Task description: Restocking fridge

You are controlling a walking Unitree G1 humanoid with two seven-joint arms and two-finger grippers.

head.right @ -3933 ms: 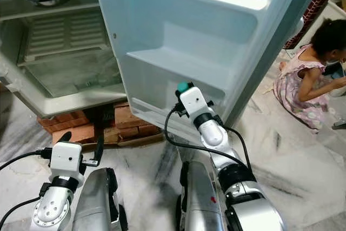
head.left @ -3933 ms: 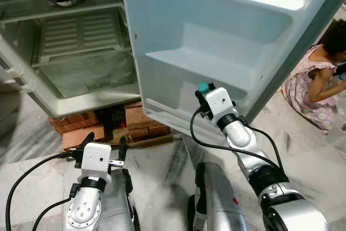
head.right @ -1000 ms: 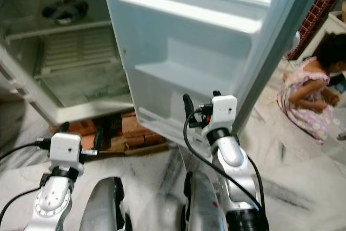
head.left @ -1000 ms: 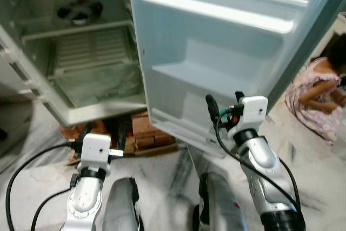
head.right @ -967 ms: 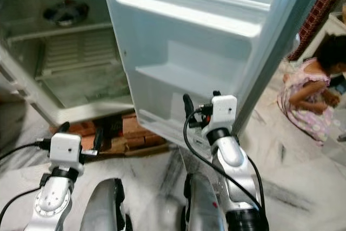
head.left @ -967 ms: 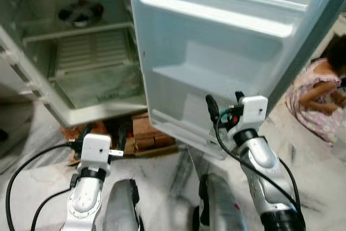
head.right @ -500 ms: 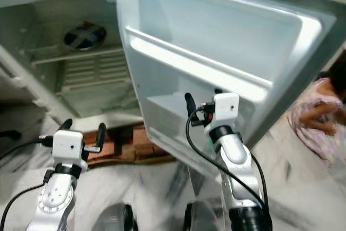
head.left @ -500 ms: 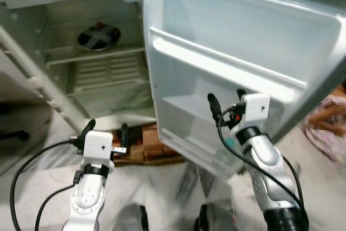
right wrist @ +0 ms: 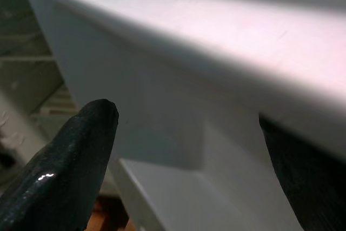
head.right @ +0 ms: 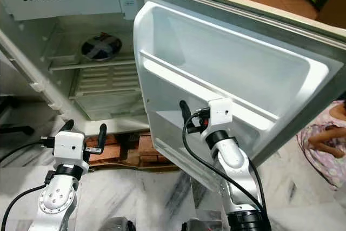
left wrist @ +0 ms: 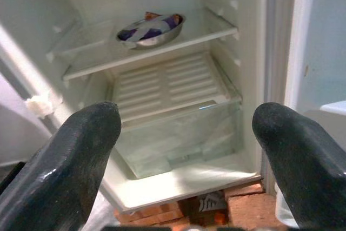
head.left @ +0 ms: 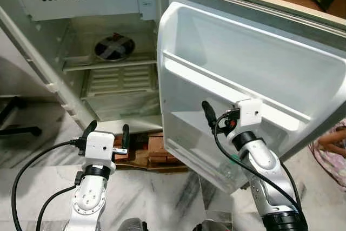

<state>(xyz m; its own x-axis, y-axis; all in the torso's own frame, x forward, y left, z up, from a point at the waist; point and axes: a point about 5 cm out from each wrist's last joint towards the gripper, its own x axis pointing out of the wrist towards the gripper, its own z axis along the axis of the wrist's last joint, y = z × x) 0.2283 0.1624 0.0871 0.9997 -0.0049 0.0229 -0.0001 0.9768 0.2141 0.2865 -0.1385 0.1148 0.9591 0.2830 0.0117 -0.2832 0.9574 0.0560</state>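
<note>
Since a second ago the head camera has tilted up, and the right tool (head.left: 219, 116), open and empty, has stayed at the white fridge door's shelf (head.left: 232, 93). Left tool (head.left: 105, 133), open, empty, faces the cabinet, where a steel bowl (left wrist: 150, 27) sits on a shelf. Judging, loading has begun; next comes fetching more stock.

White fridge (head.left: 81, 36), pale door (head.left: 243, 74) lining, silver bowl (left wrist: 151, 28) with purple and white contents, red-brown bricks (head.left: 154, 152), grey-veined white marble floor (head.left: 162, 198), black gripper fingers (left wrist: 81, 155), pink patterned clothing (head.right: 324, 150).
</note>
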